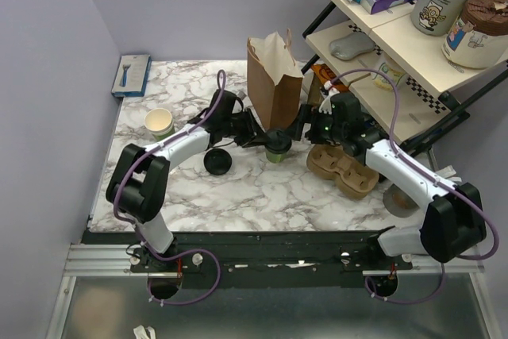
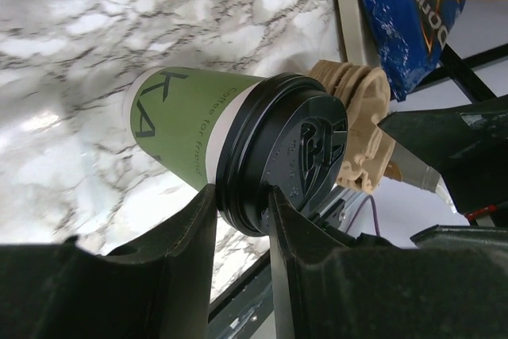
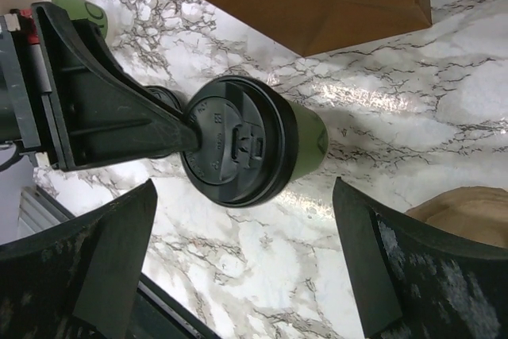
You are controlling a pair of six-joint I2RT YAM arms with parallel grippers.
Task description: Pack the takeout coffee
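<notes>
We log: coffee (image 1: 276, 147) upright at centre of top view, just below bag (image 1: 274, 77). Left gripper (image 2: 240, 196) pinching its lid (image 2: 305, 148) rim. Right gripper (image 3: 244, 188) spread wide, flanking coffee, not touching.

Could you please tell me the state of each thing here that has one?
takeout coffee: upright, lidded.
left pincer: pinching that lid's rim.
right pincer: open, holding nothing.
paper bag: upright, top open.
other green cup: upright, unlidded.
spare black lid: lying flat, on no cup.
cup tray: empty.
</notes>
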